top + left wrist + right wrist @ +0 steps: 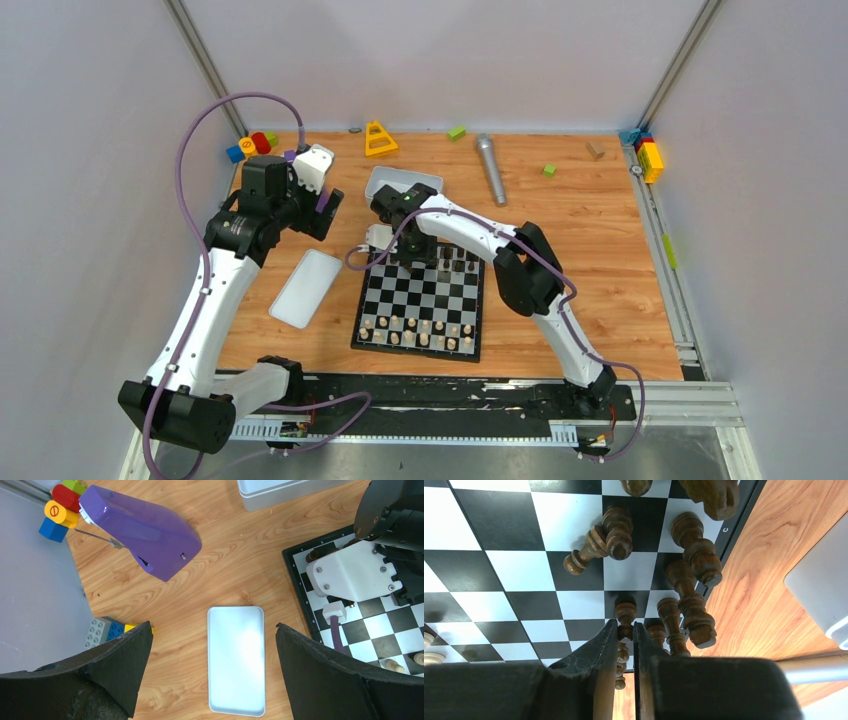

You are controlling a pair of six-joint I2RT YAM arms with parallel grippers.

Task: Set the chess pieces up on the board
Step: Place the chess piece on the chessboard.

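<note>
The board (420, 300) lies at the table's middle. A row of pale chess pieces (420, 328) stands along its near side. Dark pieces (696, 555) crowd its far edge, and one dark piece (586, 555) lies on its side. My right gripper (625, 625) hangs low over that far edge (415, 262), shut on a small dark pawn (625, 614). My left gripper (212, 624) is open and holds nothing. It hovers left of the board (395, 630), above a white lid (236, 660).
A white tray (395, 185) sits just beyond the board. The white lid (306, 287) lies left of the board. A purple plastic object (140, 530) and coloured blocks (250, 145) occupy the far left corner. A yellow triangle (379, 140) and a grey cylinder (490, 168) lie at the back.
</note>
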